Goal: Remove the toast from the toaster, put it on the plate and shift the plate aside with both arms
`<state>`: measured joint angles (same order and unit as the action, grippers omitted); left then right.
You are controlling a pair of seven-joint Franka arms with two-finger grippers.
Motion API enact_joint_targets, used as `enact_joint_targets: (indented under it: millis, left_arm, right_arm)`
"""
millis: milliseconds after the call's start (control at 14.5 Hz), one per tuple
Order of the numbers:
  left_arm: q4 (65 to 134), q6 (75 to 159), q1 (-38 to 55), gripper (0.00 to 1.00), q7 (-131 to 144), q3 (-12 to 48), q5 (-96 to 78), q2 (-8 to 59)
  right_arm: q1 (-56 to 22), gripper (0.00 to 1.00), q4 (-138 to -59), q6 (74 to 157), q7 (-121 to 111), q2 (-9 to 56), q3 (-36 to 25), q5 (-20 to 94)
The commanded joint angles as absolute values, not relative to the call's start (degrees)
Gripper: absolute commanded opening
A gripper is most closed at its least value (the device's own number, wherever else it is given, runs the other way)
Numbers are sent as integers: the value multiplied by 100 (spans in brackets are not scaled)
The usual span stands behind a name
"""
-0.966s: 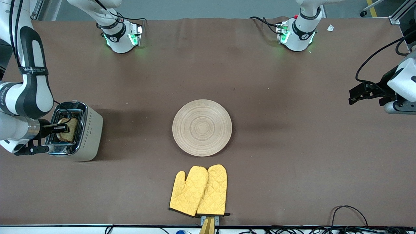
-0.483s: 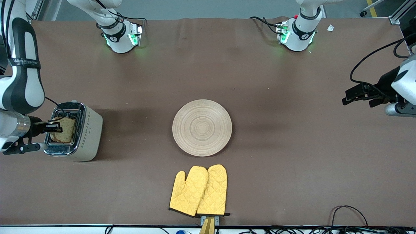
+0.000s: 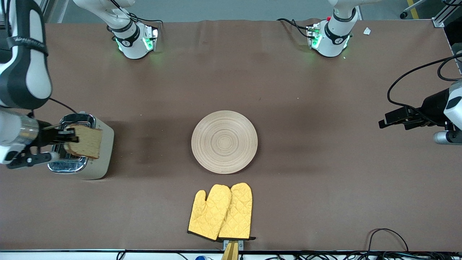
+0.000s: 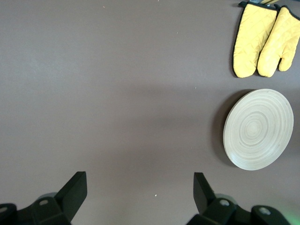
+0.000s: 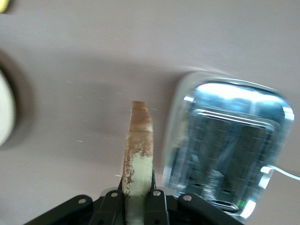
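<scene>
We see the brown surface (image 3: 288,90) spread under everything, with both arm bases along its edge at twelve o'clock in the front view. The right arm (image 3: 23,68) reaches in at the nine o'clock side, and its right gripper (image 3: 70,137) hangs over the toaster (image 3: 95,159) with its jaws clamped on the toast (image 3: 86,141). The slice is up in the air, clear of the slots, held by one edge; in the right wrist view the toast (image 5: 138,154) shows edge-on between the jaws with the toaster (image 5: 229,145) beside it. The left arm (image 3: 447,112) waits at the three o'clock side, and its left gripper (image 3: 391,118) hovers over bare surface with its jaws wide apart, as the left wrist view shows (image 4: 140,194). The plate (image 3: 224,141) lies flat at the middle of the surface, bare, well apart from both grippers. At six o'clock from the plate, just beside its rim and nearer the front camera, lie the two yellow mitts (image 3: 221,211), side by side and touching each other.
</scene>
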<state>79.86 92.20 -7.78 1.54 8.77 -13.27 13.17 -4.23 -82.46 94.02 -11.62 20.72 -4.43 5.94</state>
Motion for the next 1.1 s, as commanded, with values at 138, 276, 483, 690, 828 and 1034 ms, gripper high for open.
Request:
enact_joint_targets:
  millis: [138, 276, 483, 690, 828, 1034]
  left_arm:
    - [7901, 9185, -879, 100, 97, 870, -1626, 1345]
    - [7901, 9176, -861, 100, 62, 896, -1626, 1336]
    - [7893, 9176, -870, 100, 70, 932, -1652, 1318]
    - [7893, 9176, -870, 100, 70, 914, -1723, 1336]
    - [7910, 9176, -809, 100, 62, 932, -1740, 1336]
    - [7928, 9176, -756, 100, 62, 949, -1897, 1380]
  right_arm:
    - [-1395, 0, -9270, 10675, -274, 1969, -475, 1641]
    - [-2185, 0, -9885, 11711, 111, 1986, -475, 2055]
    - [-3248, 0, -9976, 12583, 1113, 2179, -483, 2845]
    - [-3962, 0, -9914, 13260, 1922, 2521, -475, 2970]
    - [-4139, 0, -9835, 13674, 2118, 2846, -475, 3329]
    - [-4253, 0, -9572, 14237, 2109, 3417, -475, 3848]
